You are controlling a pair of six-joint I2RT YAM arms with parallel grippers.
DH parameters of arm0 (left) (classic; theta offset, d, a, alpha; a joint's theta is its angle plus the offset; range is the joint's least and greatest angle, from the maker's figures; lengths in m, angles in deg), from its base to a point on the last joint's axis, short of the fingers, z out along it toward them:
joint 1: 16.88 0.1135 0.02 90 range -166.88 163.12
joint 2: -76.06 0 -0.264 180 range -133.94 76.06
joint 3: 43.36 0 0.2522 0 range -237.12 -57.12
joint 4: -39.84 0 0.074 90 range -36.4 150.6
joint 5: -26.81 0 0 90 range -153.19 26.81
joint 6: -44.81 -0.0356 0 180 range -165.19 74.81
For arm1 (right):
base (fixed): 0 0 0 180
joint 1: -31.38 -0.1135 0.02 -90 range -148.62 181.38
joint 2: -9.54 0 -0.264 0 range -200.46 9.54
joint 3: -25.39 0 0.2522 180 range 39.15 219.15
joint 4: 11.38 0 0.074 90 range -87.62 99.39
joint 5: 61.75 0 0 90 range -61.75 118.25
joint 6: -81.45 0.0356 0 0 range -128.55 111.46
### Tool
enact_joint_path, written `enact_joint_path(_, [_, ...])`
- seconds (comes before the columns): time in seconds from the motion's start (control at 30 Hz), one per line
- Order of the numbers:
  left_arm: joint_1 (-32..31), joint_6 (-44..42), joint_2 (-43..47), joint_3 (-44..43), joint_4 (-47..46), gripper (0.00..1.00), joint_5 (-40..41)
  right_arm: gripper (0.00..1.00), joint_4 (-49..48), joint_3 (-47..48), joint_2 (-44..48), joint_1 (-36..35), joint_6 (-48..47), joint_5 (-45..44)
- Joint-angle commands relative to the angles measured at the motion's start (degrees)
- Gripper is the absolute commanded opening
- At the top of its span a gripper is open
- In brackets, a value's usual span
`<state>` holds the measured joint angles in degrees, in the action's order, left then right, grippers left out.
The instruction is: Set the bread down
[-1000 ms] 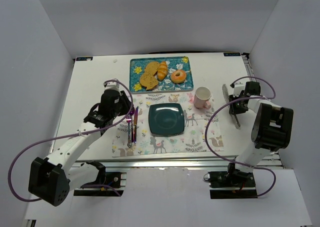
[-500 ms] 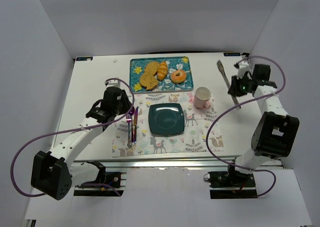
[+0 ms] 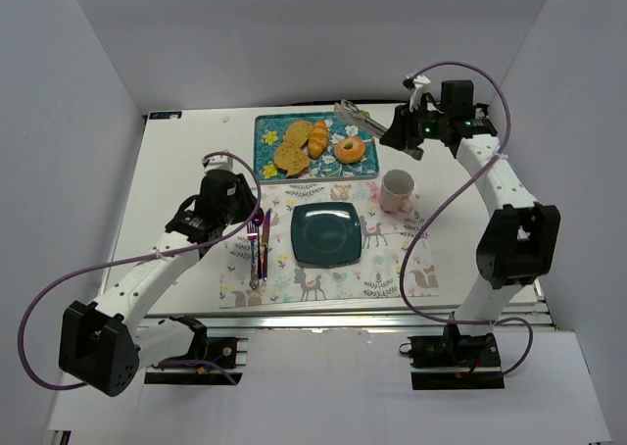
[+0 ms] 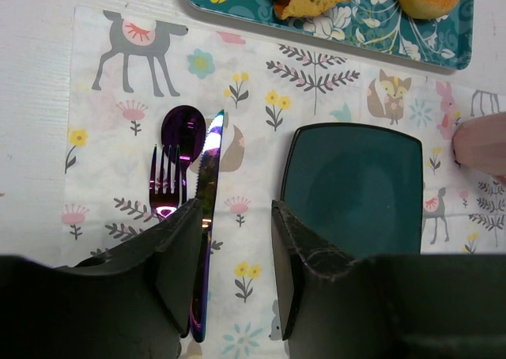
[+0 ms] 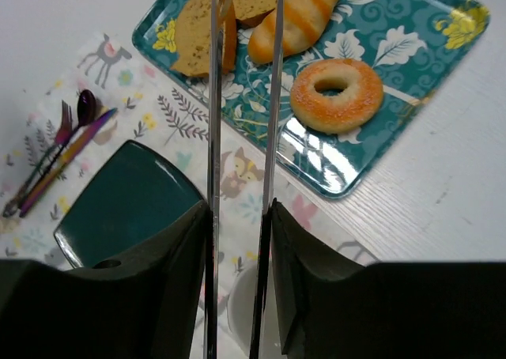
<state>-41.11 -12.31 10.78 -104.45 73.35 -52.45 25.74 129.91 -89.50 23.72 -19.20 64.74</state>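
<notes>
The bread point(image 3: 318, 138) sits in the middle of the patterned tray point(image 3: 265, 151), which lies at 12 o'clock from the dark square plate point(image 3: 326, 234). To lift it cleanly, I would line up the two blades of the tongs point(image 3: 364, 119) across its narrow width, one blade on each long flank. They should then come down until they bracket the thick middle, not a tapered tip, and squeeze only enough to hold. The toast slices point(image 3: 291, 149) at its 8 o'clock look to touch or overlap it, so the blade on that side needs care. The glazed donut point(image 3: 350, 150) at its 4 o'clock is near but apart.

The bread is a small golden-orange croissant, oval, with ridged bands and pointed ends. It will probably slip if pinched at a tip.

The right tool point(image 5: 239, 213) grips the tongs by their handles, blades apart and reaching over the tray from about 2 o'clock. Their height above it cannot be told. The left tool point(image 4: 236, 217) hangs open and empty over the placemat point(image 3: 392, 269), above the knife point(image 4: 205, 209), at 9 o'clock from the plate. A pink mug point(image 3: 397, 190) stands at the plate's 2 o'clock on the bench.
</notes>
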Motion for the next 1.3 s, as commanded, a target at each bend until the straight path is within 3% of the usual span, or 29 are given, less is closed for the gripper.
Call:
enact_joint_path(0.0, [-0.1, 1.5, 3.4, -1.4, 1.2, 0.51, 1.2, 0.43, -4.1, 3.2, -3.3, -1.7, 13.5, 3.8])
enact_joint_path(0.23, [-0.1, 3.3, 4.5, -1.5, 2.5, 0.51, 2.0, 0.46, -9.8, 3.2, -9.7, -5.7, 27.0, 0.5])
enact_joint_path(0.47, [-0.1, 6.5, 4.5, -1.1, 1.5, 0.51, 3.1, 0.44, -9.7, 5.0, -13.8, -6.8, 38.7, -4.7])
enact_joint_path(0.83, [-0.1, 6.7, 4.0, -1.0, 1.3, 0.51, 3.5, 0.47, -9.9, -5.1, -9.6, -7.5, 47.8, -4.1])
enact_joint_path(1.27, [-0.1, 5.9, 1.8, -2.2, 1.5, 0.51, 2.9, 0.50, -11.7, -5.0, -12.5, -8.0, 52.0, -3.4])
